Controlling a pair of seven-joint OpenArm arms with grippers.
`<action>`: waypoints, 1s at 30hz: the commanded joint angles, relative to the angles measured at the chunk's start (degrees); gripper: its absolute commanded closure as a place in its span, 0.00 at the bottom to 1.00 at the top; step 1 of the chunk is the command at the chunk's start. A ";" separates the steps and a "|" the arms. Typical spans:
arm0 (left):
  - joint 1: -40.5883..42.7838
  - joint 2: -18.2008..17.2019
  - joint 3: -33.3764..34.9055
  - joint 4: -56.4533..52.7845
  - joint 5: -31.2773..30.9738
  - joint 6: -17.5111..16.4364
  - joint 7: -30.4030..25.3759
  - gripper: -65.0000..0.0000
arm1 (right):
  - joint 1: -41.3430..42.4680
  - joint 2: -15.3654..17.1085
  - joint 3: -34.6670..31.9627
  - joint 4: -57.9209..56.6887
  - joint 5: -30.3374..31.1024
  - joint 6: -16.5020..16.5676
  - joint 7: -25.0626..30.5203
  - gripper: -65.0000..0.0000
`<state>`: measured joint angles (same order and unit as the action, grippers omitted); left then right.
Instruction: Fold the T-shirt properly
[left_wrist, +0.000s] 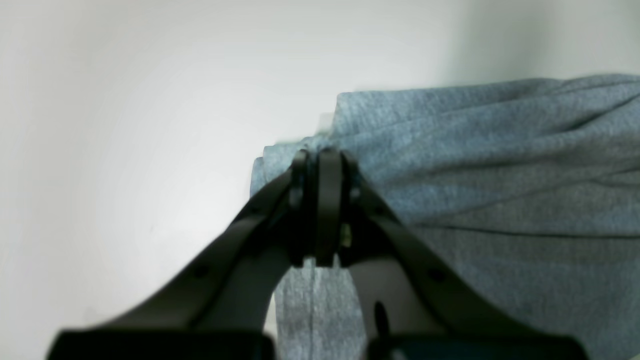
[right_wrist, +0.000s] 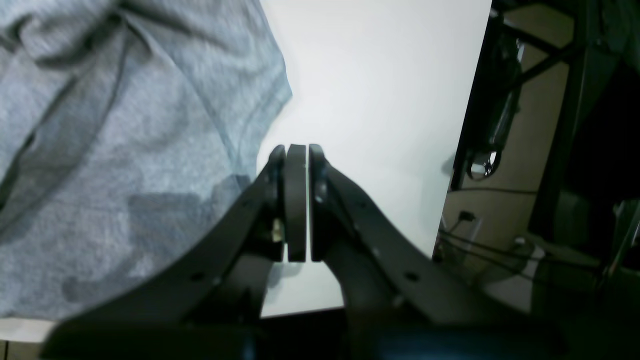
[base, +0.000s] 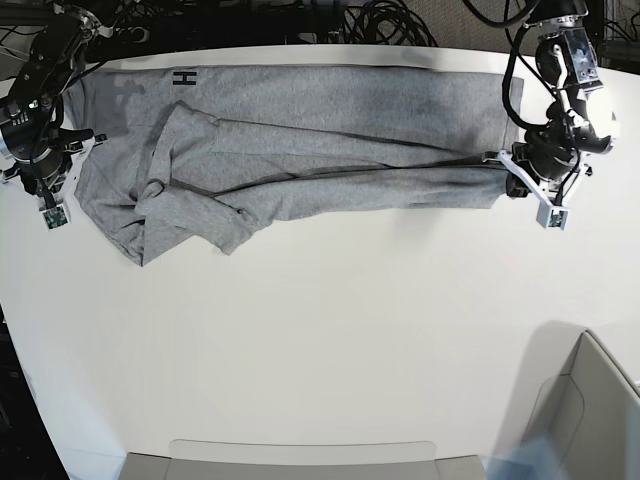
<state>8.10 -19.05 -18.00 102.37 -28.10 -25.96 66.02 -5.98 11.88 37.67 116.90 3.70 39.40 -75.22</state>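
The T-shirt (base: 300, 140) is soft, light, limp knit cotton, so it likely drapes and bunches wherever it is lifted, holds no shape of its own, and drags along the bench (base: 330, 340) rather than sliding cleanly. Best hold points look like doubled edges and corners: the hem end, sleeve cuffs, shoulder seams; a pinch mid-panel would likely lift only one layer. It lies stretched lengthwise across the far side of the white bench, folded roughly in half along its length, with the far edge straight. The near edge runs ragged, with a crumpled sleeve (base: 175, 215) and loose flap bunched at the right arm's end. Heather-grey, plain side up, long creases along the fold, a small black letter mark (base: 184, 78) showing near the far corner. Left tool (left_wrist: 322, 165) is clamped on a gathered edge at the shirt's end, cloth ridged and pulled taut away from it. Right tool (right_wrist: 297, 155) is pressed together with nothing in it, over bare bench just beside the sleeve hem, not touching cloth as far as the wrist view shows. The bunched sleeve end probably needs flattening before any further fold.
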 joint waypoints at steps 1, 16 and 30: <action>-0.67 -0.69 -0.24 0.89 -0.25 -0.02 -0.66 1.00 | 1.45 0.65 -1.93 1.03 1.70 0.60 1.24 0.95; -0.85 -0.60 -0.15 0.71 -0.25 -0.02 -0.66 1.00 | 12.35 -3.92 -15.82 -13.91 -1.73 0.60 9.42 0.68; -0.93 -0.51 -0.15 0.62 -0.17 -0.02 -0.66 1.00 | 11.03 -9.20 -2.64 -15.76 -7.79 0.60 11.70 0.69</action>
<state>7.68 -18.90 -18.00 102.19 -28.08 -25.96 66.02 3.70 2.35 35.27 100.12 -4.99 39.40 -64.69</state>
